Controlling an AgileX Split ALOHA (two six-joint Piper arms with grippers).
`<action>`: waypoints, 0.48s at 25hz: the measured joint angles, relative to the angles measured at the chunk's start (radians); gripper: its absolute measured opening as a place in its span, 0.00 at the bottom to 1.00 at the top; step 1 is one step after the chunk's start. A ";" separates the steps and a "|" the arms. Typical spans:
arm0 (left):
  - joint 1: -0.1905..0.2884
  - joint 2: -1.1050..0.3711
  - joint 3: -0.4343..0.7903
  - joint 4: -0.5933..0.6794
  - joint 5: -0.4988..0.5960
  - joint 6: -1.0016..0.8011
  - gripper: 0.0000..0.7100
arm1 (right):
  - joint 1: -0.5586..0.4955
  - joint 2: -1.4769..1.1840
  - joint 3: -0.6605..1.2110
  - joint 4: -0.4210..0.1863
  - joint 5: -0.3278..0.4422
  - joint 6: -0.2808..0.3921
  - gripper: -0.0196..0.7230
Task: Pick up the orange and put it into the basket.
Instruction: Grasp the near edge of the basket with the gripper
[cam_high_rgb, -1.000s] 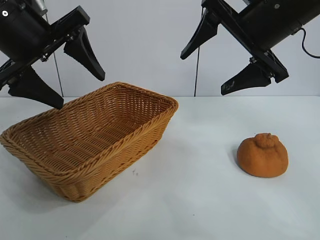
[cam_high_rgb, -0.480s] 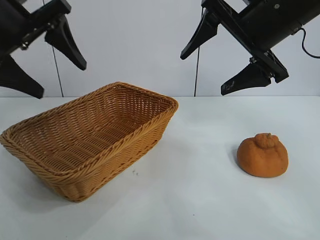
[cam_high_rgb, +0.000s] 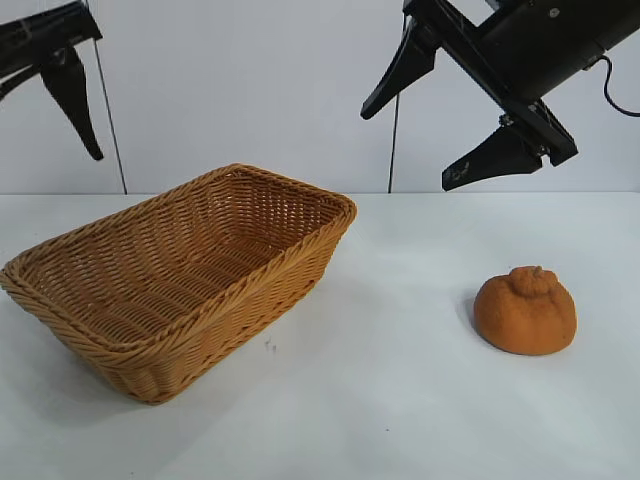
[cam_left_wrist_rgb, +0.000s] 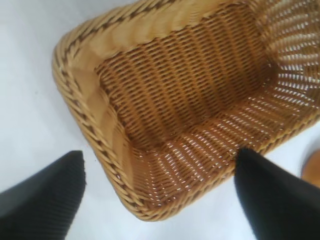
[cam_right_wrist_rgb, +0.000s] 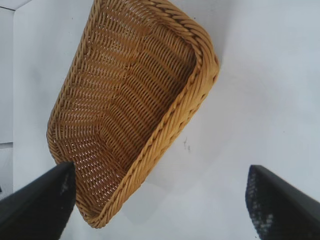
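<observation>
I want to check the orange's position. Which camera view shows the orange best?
The exterior view: the whole orange sits in plain sight on the table, right of the basket. The left wrist view catches only an orange sliver at its edge. The right wrist view does not show it.

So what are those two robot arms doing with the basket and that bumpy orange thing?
Nothing is being held yet. The orange sits on the white table, apart from the empty wicker basket. The right end effector hangs open in the air above the space between them. The left end effector is open too, and it has pulled up and away from the basket toward the exterior view's upper left corner. The orange still has to be picked up and put in the basket.
</observation>
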 joint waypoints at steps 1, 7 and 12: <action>0.000 0.009 0.017 0.004 -0.007 -0.010 0.82 | 0.000 0.000 0.000 0.000 0.000 0.000 0.88; 0.000 0.099 0.062 0.007 -0.039 -0.063 0.82 | 0.000 0.000 0.000 0.000 0.005 0.000 0.88; 0.000 0.172 0.063 -0.014 -0.113 -0.070 0.82 | 0.000 0.000 0.000 0.000 0.007 0.000 0.88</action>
